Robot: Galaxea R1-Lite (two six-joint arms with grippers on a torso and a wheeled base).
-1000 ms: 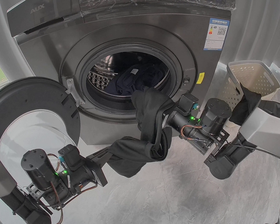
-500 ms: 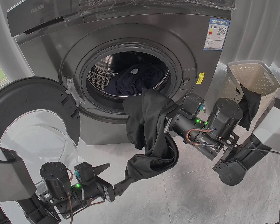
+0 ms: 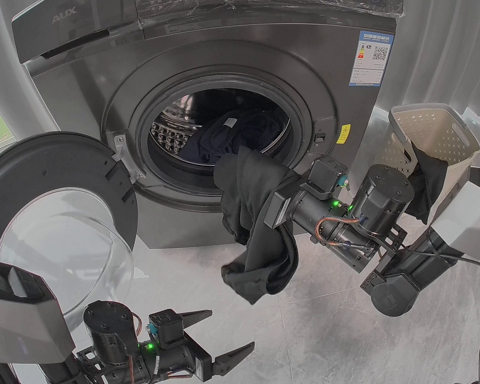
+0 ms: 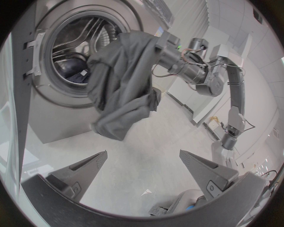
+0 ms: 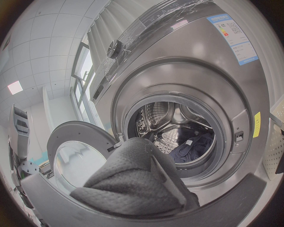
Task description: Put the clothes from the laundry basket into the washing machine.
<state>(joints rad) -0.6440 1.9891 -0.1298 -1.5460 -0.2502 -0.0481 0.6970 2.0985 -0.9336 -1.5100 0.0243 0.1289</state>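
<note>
A black garment (image 3: 253, 216) hangs from my right gripper (image 3: 261, 202), which is shut on it just in front of the washing machine's (image 3: 318, 72) open drum (image 3: 218, 128). The cloth covers the fingers; its loose end dangles above the floor. In the right wrist view the black garment (image 5: 139, 183) bulges before the drum, where dark blue clothes (image 5: 192, 147) lie. My left gripper (image 3: 230, 329) is open and holds nothing, low over the floor below the garment. From the left wrist, the left gripper (image 4: 143, 152) faces the hanging garment (image 4: 121, 82).
The round door (image 3: 44, 173) stands swung open to the left of the drum. A cream laundry basket (image 3: 440, 128) leans at the machine's right side, with a dark garment (image 3: 430, 178) hanging out of it. Grey tiled floor (image 3: 319, 338) lies in front.
My left gripper let go of the garment's lower end, opened and dropped down toward the floor. The garment now hangs from the right gripper alone, which shifted slightly.
</note>
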